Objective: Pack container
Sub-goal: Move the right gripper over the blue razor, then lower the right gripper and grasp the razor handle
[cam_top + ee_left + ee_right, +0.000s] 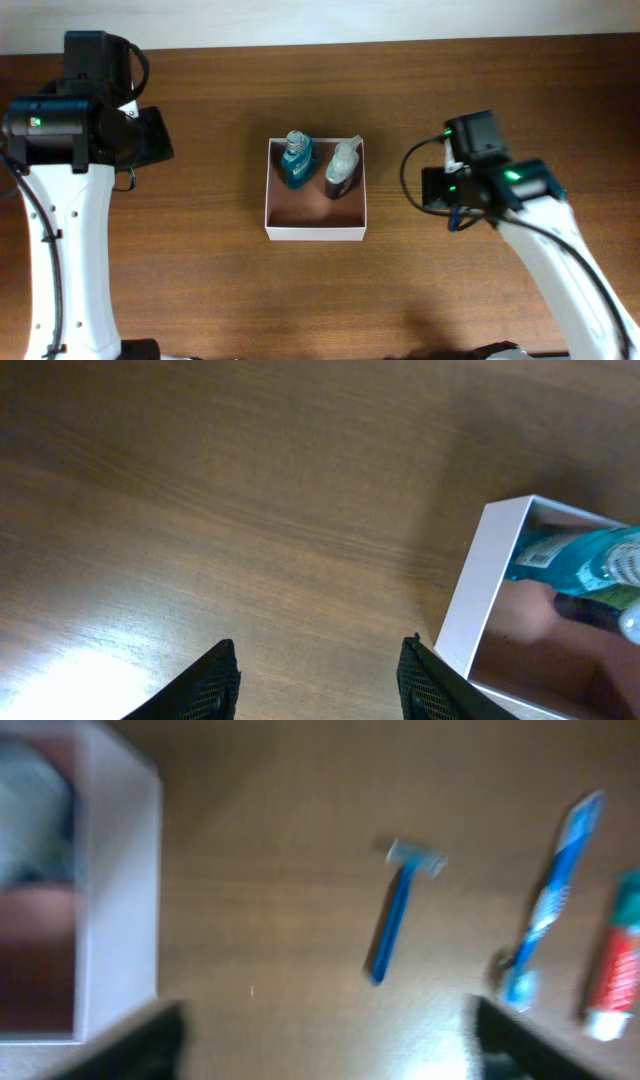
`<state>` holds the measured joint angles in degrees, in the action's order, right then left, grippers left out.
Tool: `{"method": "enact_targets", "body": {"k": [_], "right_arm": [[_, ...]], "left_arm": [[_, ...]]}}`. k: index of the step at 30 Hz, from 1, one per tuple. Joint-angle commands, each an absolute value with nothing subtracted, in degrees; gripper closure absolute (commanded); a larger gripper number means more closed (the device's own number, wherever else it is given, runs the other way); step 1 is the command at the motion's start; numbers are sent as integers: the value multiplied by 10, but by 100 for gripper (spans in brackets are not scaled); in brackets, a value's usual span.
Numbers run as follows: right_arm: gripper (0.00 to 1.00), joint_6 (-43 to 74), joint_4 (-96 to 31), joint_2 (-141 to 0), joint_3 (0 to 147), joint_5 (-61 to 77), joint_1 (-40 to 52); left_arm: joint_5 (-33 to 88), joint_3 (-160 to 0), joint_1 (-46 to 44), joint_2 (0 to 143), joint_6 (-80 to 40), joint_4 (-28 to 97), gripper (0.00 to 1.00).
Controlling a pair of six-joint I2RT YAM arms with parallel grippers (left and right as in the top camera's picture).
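The container [315,232], a shallow white-walled square box with a pinkish-brown inside, sits mid-table. A teal bottle [297,160] and a clear bottle with a dark bottom [341,170] lie in its far half. My left gripper [160,135] is open and empty over bare wood, left of the box. In the left wrist view the gripper [318,685] has the box wall [480,590] and the teal bottle [580,555] to its right. My right gripper [325,1040] is open and empty, right of the box [120,900].
In the blurred right wrist view, a blue razor [400,915], a blue toothbrush [550,900] and a red-and-green toothpaste tube [615,970] lie on the wooden table [200,260]. In the overhead view the right arm [520,200] partly hides them.
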<state>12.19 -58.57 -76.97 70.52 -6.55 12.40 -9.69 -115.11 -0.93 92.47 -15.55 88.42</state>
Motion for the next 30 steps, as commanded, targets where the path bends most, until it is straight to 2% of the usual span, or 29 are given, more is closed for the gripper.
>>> {"method": "enact_targets", "body": {"k": [1,6,9,15,22,30], "right_arm": [[1,118,-594,-717,734,-123,123],[0,202,-615,-734,732,-121,93],[5,205,-625,-799,731,-83,77],[9,230,-626,-910,731,-76,61],[10,201,-610,-1026,731,37,-6],[10,174,-587,-1050,729,41,-17]], "left_arm": [[-99,-1133,-7,929,-144,881,48],[-99,-1132,-7,929,-142,880,46],[-99,-1132,-7,929,-142,880,46],[-99,-1132,-7,929,-136,879,46],[-99,-1132,-7,929,-135,875,46],[-99,-1132,-7,929,-134,872,46]]}}
